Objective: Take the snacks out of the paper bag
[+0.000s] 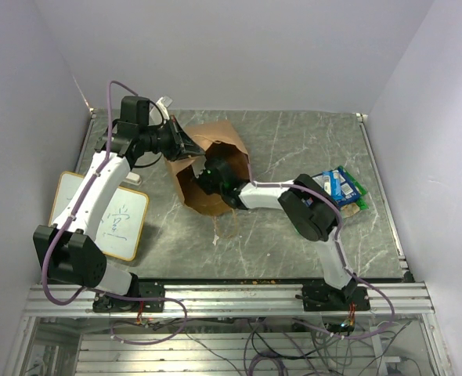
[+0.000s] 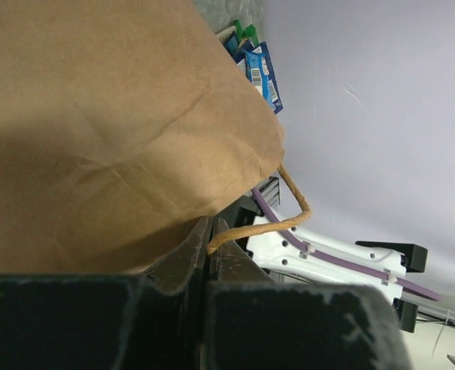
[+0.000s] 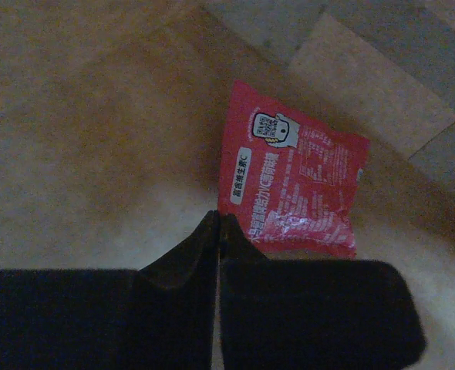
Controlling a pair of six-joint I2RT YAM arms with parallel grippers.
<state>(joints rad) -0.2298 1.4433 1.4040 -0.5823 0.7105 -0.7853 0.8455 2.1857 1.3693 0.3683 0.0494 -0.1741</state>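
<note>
On the surface, left of centre: paper bag (image 1: 217, 138) lying on its side, brown, mouth turned toward the near right, upper rim lifted off the surface.
String handle (image 2: 297, 202): thin twisted loop hanging free past the bag's rim.
Left gripper (image 2: 210, 230): narrow, jaws pinched together on the bag's rim, right where the handle comes out.
Red packet (image 3: 297, 181): inside the bag, flat on the brown inner wall, white print facing up, the only packet seen in there.
Right gripper (image 3: 217, 221): reached in through the bag's mouth, jaws closed flat against each other with nothing seen between them, tips just beside the lower left edge of the red packet.
Heap of packets (image 1: 341, 188): blue ones with white print and green ones, overlapping on the surface at the right, well apart from the bag.
Whiteboard (image 1: 123, 223): flat at the near left, faint writing on it, partly under the left arm.
Surface (image 1: 294, 141): grey, marbled.
</note>
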